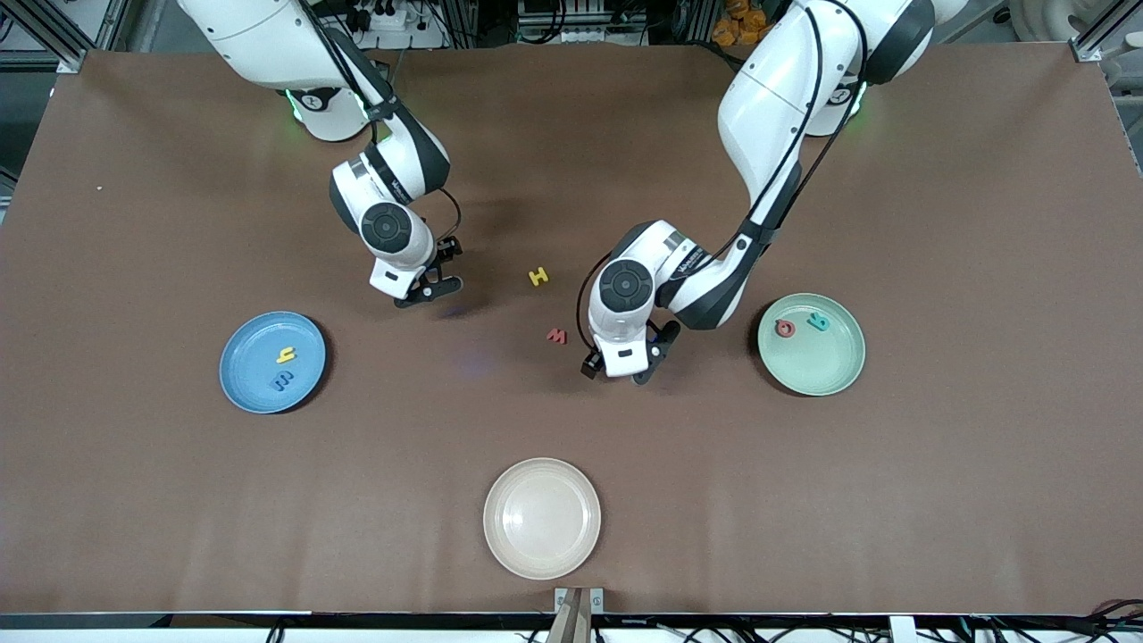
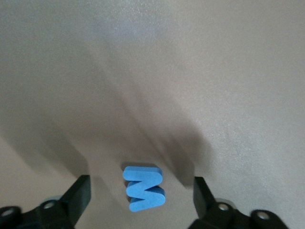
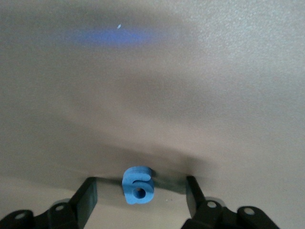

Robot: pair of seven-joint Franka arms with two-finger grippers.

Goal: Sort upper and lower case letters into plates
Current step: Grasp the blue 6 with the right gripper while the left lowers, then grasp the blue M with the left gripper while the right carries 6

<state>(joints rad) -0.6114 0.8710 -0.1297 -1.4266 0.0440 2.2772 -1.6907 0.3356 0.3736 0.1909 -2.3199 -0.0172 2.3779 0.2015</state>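
Left gripper is low over the table between the red letter and the green plate, fingers spread around a blue letter lying flat. Right gripper is low near mid-table, fingers apart around another blue letter. Yellow letter lies loose between the grippers. Blue plate holds two letters, green plate two, cream plate sits nearest the camera
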